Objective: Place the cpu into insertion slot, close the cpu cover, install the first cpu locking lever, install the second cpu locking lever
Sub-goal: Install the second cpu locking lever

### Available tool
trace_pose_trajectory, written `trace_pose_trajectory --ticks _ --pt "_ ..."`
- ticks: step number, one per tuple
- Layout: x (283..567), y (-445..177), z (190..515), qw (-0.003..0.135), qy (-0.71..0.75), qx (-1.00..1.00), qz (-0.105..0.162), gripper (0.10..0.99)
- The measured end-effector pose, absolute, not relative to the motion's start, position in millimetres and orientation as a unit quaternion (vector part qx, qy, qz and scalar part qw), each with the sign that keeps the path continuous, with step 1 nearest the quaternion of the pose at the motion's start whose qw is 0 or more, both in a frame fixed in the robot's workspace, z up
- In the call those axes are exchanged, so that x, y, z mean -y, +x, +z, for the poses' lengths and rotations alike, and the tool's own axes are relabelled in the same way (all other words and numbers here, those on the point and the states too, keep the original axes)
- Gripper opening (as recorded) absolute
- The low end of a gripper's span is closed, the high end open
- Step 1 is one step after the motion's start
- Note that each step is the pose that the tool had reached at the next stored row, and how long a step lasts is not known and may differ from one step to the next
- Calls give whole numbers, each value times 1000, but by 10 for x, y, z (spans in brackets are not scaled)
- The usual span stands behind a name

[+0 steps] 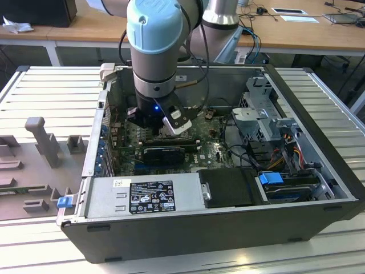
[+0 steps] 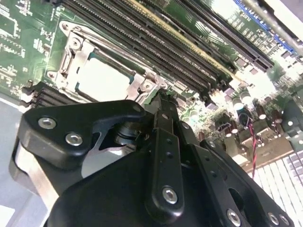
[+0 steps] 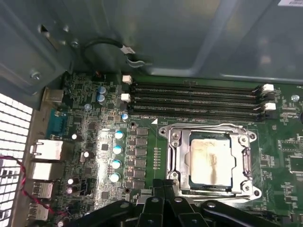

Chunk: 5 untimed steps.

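Item: gripper (image 3: pixel 163 201), one arm, lowered inside an open computer case (image 1: pixel 319 188). In both wrist views its black fingers (image 2: pixel 165 127) meet at a single point with nothing between them: jaws clenched, empty.

Item: cover (image 3: pixel 176 151), silvery frame with a square cut-out. Lies flat over the chip, closed, its near edge just beyond the jaw tips in the first wrist view.

Item: cpu (image 3: pixel 210 161), pale metal top, stained. Seated in the slot (image 3: pixel 246 187), showing through the cover's cut-out. It lies straight ahead of the jaws and a little to one side, close but apart; square, so no long axis to speak of.

Item: lever rods along the socket's sides. Whether either is latched cannot be told.

Item: memory slots (image 3: pixel 194 97), long, black, parallel, running across behind the socket, well clear of the jaws.

Item: case wall beyond, grey, with a loose cable.

Judgement: chip placed and cover down; the jaws stand at the socket's near corner, where a lever end would be
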<state>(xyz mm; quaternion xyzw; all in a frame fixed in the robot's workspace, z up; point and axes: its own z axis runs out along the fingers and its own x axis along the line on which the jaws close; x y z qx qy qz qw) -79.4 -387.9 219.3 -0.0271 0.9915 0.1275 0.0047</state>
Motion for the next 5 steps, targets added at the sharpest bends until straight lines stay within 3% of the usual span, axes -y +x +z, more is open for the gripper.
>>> trace_pose_trajectory --ticks 5 --pt "3879 -794 2236 5 -27 -991 128 106"
